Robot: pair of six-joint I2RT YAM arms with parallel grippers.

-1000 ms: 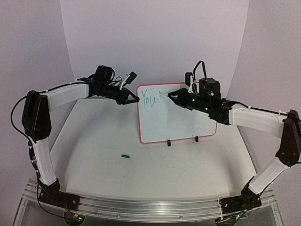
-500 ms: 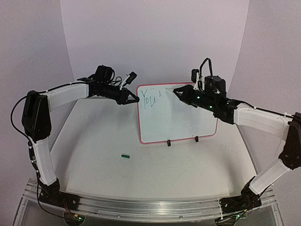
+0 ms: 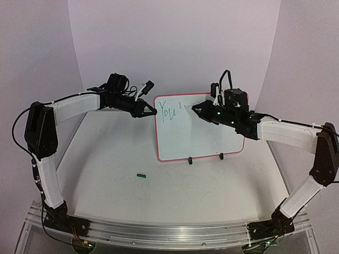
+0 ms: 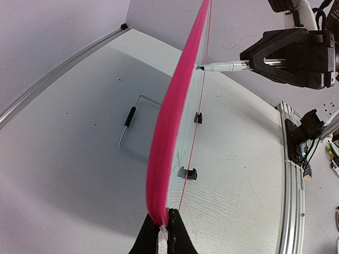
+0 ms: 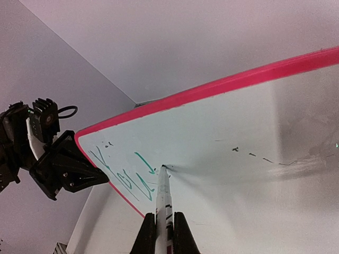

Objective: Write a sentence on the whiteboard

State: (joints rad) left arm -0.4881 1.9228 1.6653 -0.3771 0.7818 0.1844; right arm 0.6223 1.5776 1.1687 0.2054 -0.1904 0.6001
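Note:
The whiteboard, red-framed, stands on two black clip feet at mid table. Green writing reading "You" plus a short stroke sits at its top left; it also shows in the right wrist view. My left gripper is shut on the board's left red frame edge. My right gripper is shut on a white marker, whose tip touches the board just right of the writing. The marker also shows from the left wrist view, tip on the board.
A small green marker cap lies on the table in front of the board, to the left. A wire stand lies behind the board. The aluminium rail runs along the near edge. Purple walls enclose the table.
My right gripper lifted the marker off the board up and to the right half a second ago, then came back down; the tip now touches the board right of "You".

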